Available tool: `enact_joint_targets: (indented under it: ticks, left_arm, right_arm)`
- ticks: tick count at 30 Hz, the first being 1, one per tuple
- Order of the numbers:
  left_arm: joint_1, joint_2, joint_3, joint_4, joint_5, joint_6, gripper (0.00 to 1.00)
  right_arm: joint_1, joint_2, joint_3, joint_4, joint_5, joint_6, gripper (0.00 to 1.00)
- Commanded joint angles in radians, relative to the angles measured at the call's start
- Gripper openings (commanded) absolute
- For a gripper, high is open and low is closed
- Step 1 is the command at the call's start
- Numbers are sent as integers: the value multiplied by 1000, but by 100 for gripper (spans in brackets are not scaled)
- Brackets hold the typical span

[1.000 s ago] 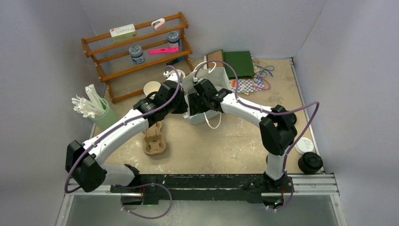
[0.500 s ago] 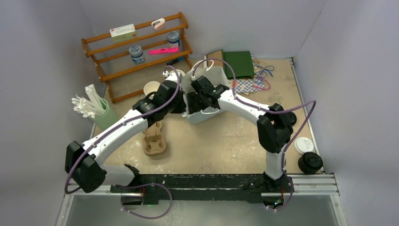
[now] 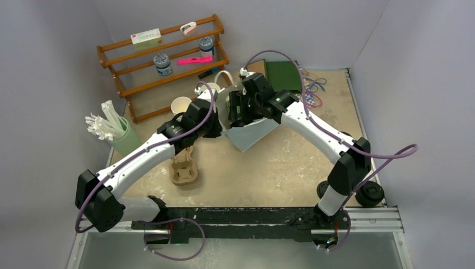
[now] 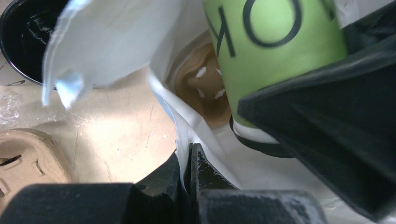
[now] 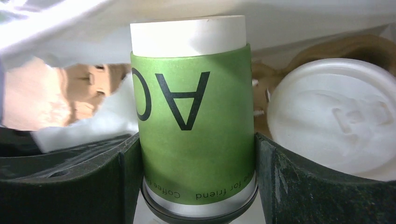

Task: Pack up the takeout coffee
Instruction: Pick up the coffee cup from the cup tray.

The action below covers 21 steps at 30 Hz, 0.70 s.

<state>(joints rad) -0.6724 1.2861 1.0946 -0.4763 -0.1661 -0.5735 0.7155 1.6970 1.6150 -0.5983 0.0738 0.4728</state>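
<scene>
Grips the green-sleeved cup [image 5: 194,121] in the right gripper [image 5: 196,158], clamped on both sides of the sleeve, with what looks like its white base up and its dark lid pointing down into the mouth of the white bag [image 3: 249,134]. Pinches the bag's rim with the left gripper [image 4: 190,161], pressed together on the paper and holding that mouth apart. Shows a white-lidded cup [image 5: 336,116] already inside the bag, just beside the held one, seated in a brown pulp carrier [image 4: 198,88]. Leaves a black cup [image 3: 369,194] out on the bench [image 3: 280,168], well apart from the bag and not yet packed. Could go wrong in several ways from here. Might land the lid on the carrier's ridge rather than in its well, then topple against the white-lidded cup on release and spill inside the bag. Might knock that neighbour loose if brought down too close to it. Might snag on the loose paper drooping over the bag's mouth, dragging the tilted-looking bag or tearing the rim out of the left gripper's pinch. Might also crush the sleeve or pop the lid through too hard a squeeze. Cannot tell from here how deep the free well sits.
</scene>
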Motion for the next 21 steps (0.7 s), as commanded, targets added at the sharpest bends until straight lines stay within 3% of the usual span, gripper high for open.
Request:
enact_joint_targets:
  ticks: [1, 4, 11, 14, 21]
  left_arm:
    - [13, -19, -27, -23, -60, 58, 0]
    - [12, -18, -29, 7, -73, 72, 0]
    - [12, -22, -57, 78, -86, 88, 0]
    - [13, -24, -47, 79, -93, 78, 0]
    - [12, 68, 140, 9, -112, 72, 0]
  right_arm:
    - [-42, -54, 145, -36, -46, 46, 35]
    - [-67, -87, 180, -20, -52, 66, 34]
    - [-126, -239, -17, 222, -72, 176, 31]
    - [-155, -264, -19, 253, -127, 235, 30]
    - [-195, -310, 214, 7, -138, 214, 30]
